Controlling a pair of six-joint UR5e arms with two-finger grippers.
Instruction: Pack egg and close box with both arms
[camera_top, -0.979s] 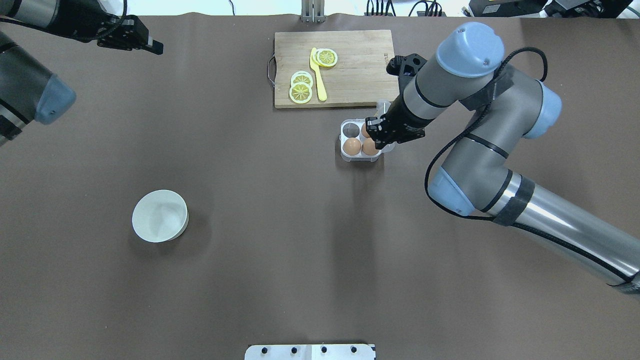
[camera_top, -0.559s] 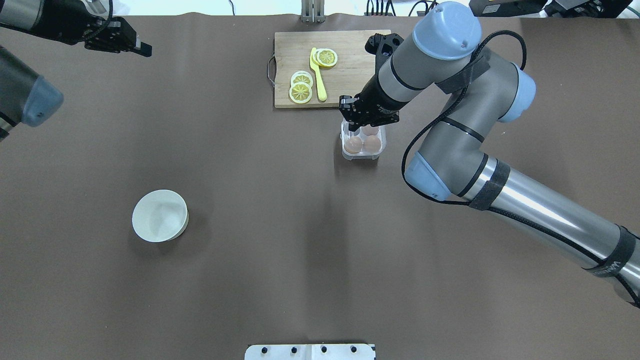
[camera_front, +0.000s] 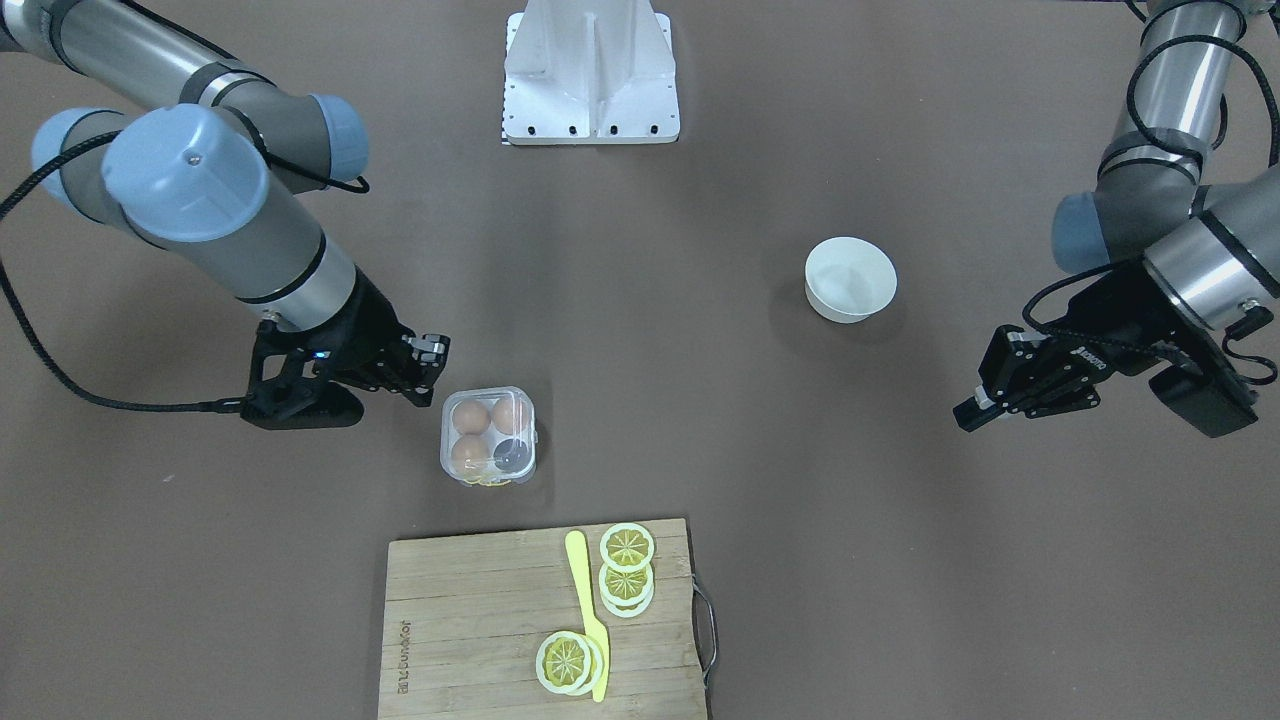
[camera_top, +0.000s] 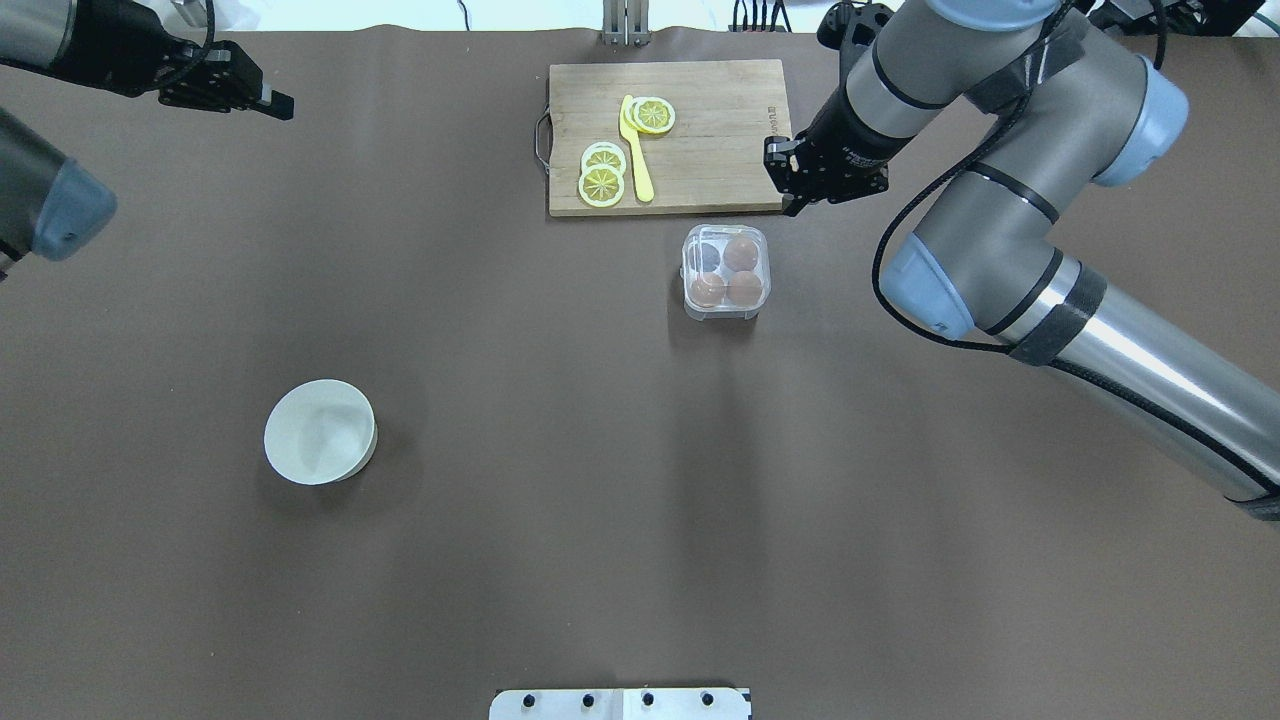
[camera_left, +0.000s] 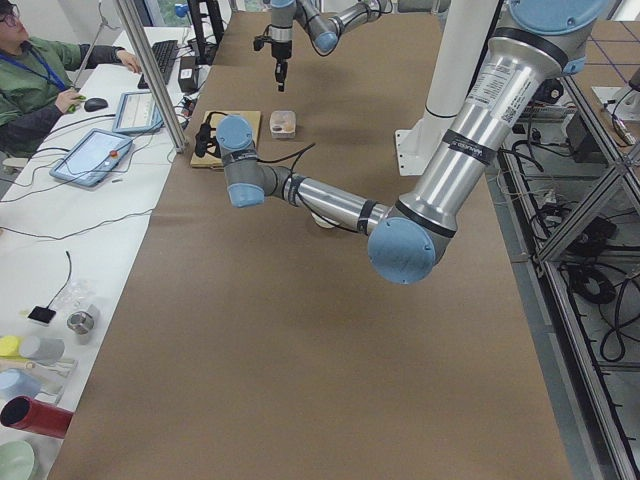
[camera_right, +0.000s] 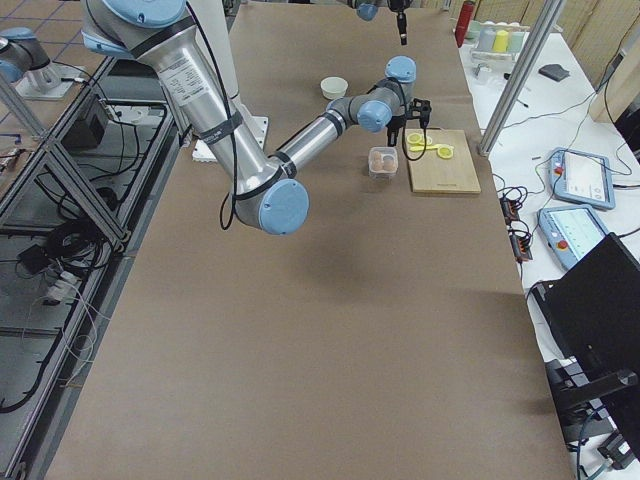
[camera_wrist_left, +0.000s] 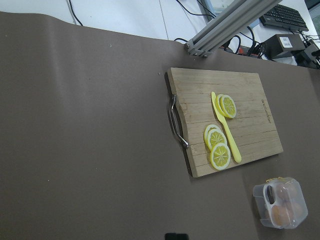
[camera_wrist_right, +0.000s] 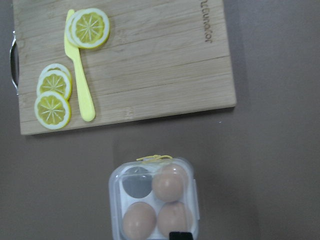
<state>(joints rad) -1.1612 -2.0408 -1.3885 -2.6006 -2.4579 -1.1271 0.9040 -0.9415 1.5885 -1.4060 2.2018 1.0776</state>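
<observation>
Egg box (camera_top: 726, 272), lid (camera_wrist_right: 131, 172) down, three eggs (camera_top: 740, 254) inside, on counter (camera_top: 560, 420) just near chopping board (camera_top: 700, 130). Likely light, slippery, fragile: press lid beside yellow string (camera_wrist_right: 154, 158). Right pincer (camera_front: 428, 356), left pincer (camera_top: 278, 103) narrow, empty.

- Worktop (camera_top: 560, 520): covered in a matt dark-brown sheet that looks like paper.
- Small square clear-plastic egg box (camera_top: 687, 270): glossy transparent lid and walls, a whitish tray beneath, and a thin yellow string tie (camera_wrist_right: 154, 158).
- Three light-brown eggs (camera_wrist_right: 169, 181) inside it: smooth, dull shells.
- Rectangular pale wooden cutting board (camera_top: 710, 130): plain grain, looks unvarnished, with a shiny metal handle (camera_wrist_left: 176, 122).
- Yellow lemon slices (camera_wrist_right: 89, 27) and yellow knife (camera_wrist_right: 80, 85): smooth and plastic-looking.
- Round white bowl (camera_top: 320, 430): smooth, matt.
- Silver-grey robot arms (camera_top: 1130, 350): glossy metal tubes with matt pale-blue joint caps (camera_front: 185, 170).
</observation>
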